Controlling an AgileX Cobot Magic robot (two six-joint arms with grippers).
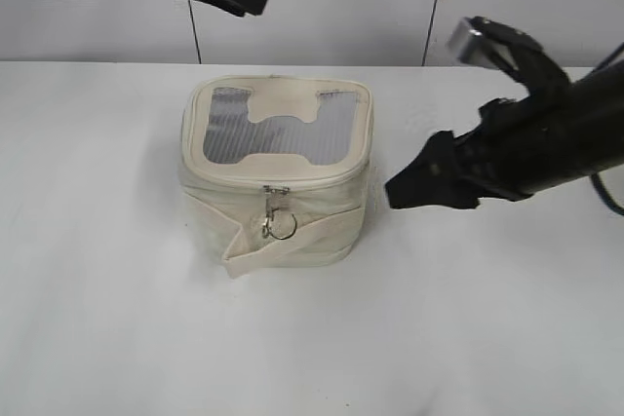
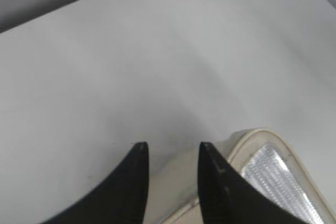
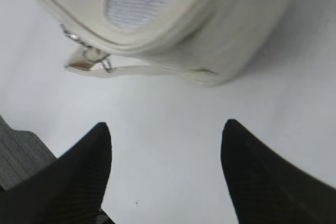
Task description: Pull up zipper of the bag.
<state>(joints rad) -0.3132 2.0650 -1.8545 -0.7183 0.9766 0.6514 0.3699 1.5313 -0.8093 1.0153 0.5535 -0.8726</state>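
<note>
The cream-white bag [image 1: 283,226] stands on the white table, its grey mesh top with the bone-shaped patch facing up. The zipper track runs round the lid's rim; its silver pulls [image 1: 273,209] with a key-ring loop hang at the middle of the front face, and show in the right wrist view [image 3: 89,56]. My right gripper [image 1: 395,192] is open and empty, to the right of the bag [image 3: 220,30], low over the table. My left gripper [image 1: 255,2] is open and empty, high behind the bag's far left corner [image 2: 247,150].
The white table [image 1: 117,319] runs to a grey-white panelled wall at the back. A black cable hangs from the left arm at the top left. A grey floor strip shows at the table's edge in the right wrist view [image 3: 21,156].
</note>
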